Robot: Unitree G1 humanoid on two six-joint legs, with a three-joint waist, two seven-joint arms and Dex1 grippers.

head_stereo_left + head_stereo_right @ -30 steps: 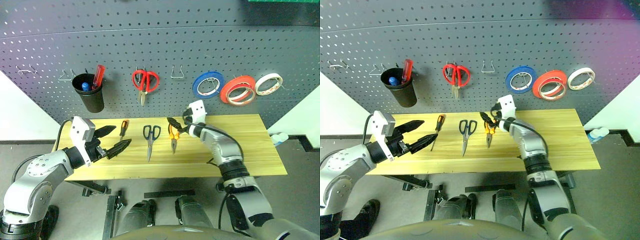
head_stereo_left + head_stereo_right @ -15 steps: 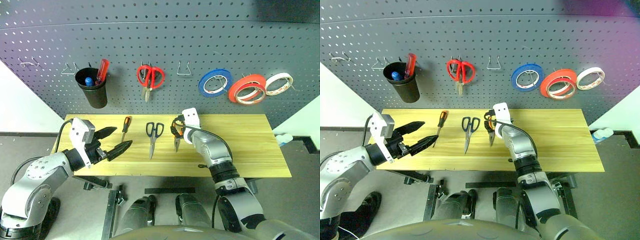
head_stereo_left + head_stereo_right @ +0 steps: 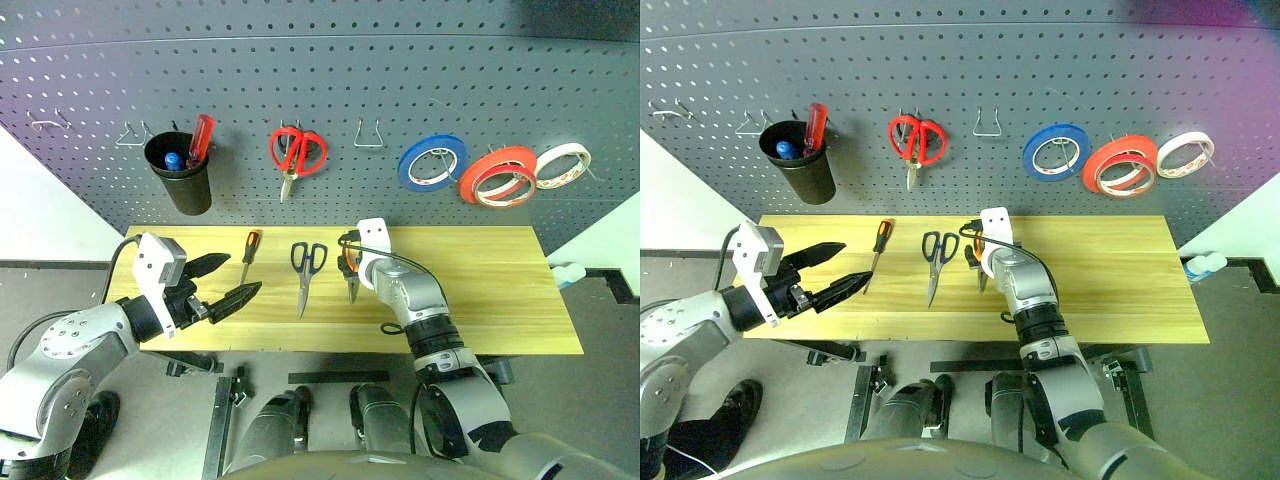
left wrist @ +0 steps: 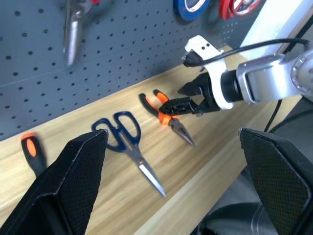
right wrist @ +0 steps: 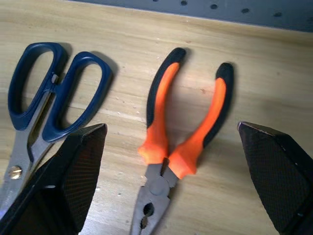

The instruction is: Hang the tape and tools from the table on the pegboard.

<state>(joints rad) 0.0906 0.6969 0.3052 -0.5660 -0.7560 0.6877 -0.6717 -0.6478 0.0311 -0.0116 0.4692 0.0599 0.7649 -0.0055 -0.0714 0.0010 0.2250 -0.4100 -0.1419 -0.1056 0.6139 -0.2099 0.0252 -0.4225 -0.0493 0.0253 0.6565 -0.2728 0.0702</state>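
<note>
While the pliers remain the landmark on the table point(image 3: 520, 300), the scene reads so:

Pliers point(image 5: 181, 147): flat on the wood, orange-and-black handles splayed toward the pegboard point(image 3: 400, 80).
Right gripper point(image 4: 188, 100): fingers spread wide, empty, straddling the pliers' handles (probably lining up a pinch).
Scissors point(image 3: 305, 270): just beside the pliers, on the left gripper's side.
Screwdriver point(image 3: 248, 255): beyond the scissors.
Left gripper point(image 3: 225, 285): open, empty, well apart from the pliers.
Tape point(image 3: 497, 176): already hung above the pliers.

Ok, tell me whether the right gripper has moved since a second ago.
Yes. The right gripper has come down and tipped toward the pliers on the table; earlier it sat nearer their handle ends.
</note>
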